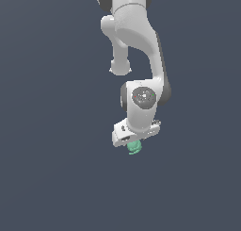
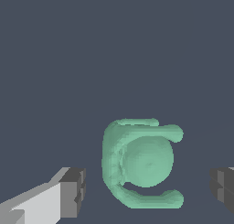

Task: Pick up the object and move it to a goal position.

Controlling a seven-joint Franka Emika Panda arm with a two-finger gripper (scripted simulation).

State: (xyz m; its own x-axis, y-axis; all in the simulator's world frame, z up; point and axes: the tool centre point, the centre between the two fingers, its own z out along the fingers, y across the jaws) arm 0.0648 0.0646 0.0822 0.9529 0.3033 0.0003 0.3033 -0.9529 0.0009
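Observation:
The object is a small teal-green rounded lump with a thin curved loop around one side. In the wrist view it lies on the dark surface between my two dark finger pads, with clear gaps on both sides. My gripper is open and straddles it without touching. In the exterior view the object peeks out just under the white hand, mostly hidden by it, and the gripper points down over it.
The dark grey-blue surface spreads flat all around with nothing else on it in view. The white arm rises from the hand toward the top of the exterior view.

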